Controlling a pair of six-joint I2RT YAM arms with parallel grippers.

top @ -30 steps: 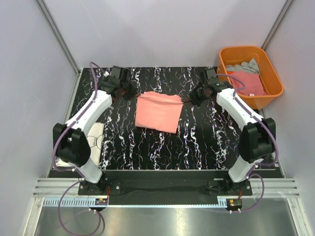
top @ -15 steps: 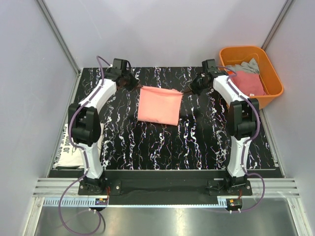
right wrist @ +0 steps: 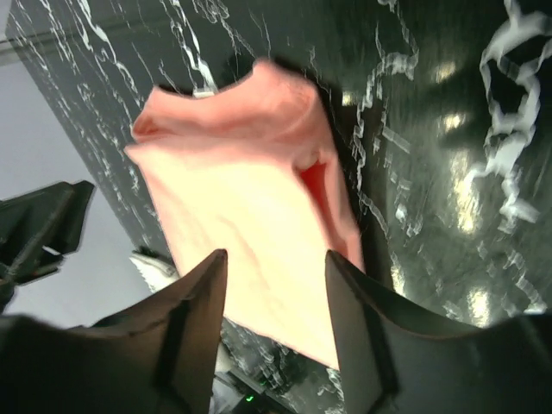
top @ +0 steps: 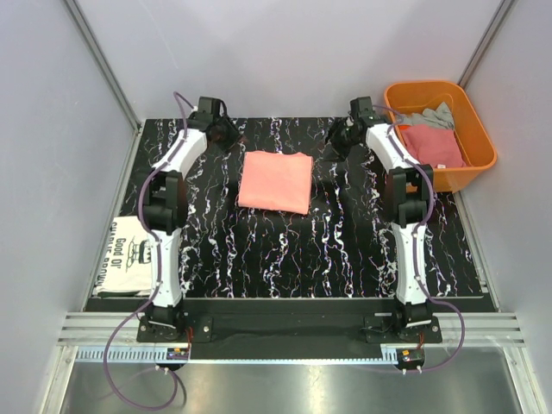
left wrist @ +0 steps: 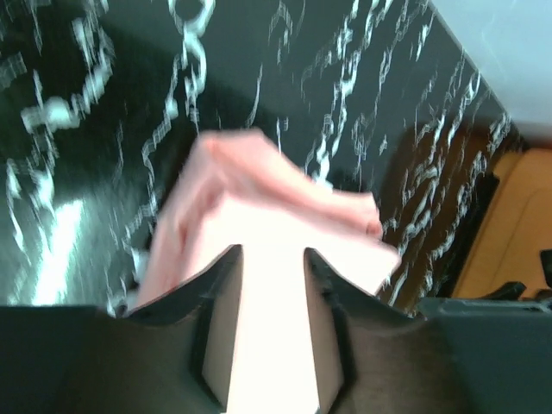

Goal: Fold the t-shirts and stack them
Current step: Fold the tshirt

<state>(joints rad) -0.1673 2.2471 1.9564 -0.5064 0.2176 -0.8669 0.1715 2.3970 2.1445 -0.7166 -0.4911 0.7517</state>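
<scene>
The salmon tee (top: 275,181) lies folded into a flat rectangle on the black marbled bench (top: 285,250), at the middle and toward the far side. The left hand (top: 230,138) sits just off its far left corner and the right hand (top: 335,137) just off its far right corner. Neither touches the cloth.

Both hands are released. In the left wrist view the fingers (left wrist: 220,319) stand apart with nothing between them, and the tee shows beyond the gap. The right wrist view shows the same: the fingers (right wrist: 194,336) are spread, with the tee below and past them, its folded edge slightly lifted.

A white tee (top: 129,257) with black lettering lies at the bench's left edge, beside the left arm. The orange tub (top: 431,85) at the far right holds a grey tee (top: 429,116) and a deeper pink tee (top: 431,145).
</scene>
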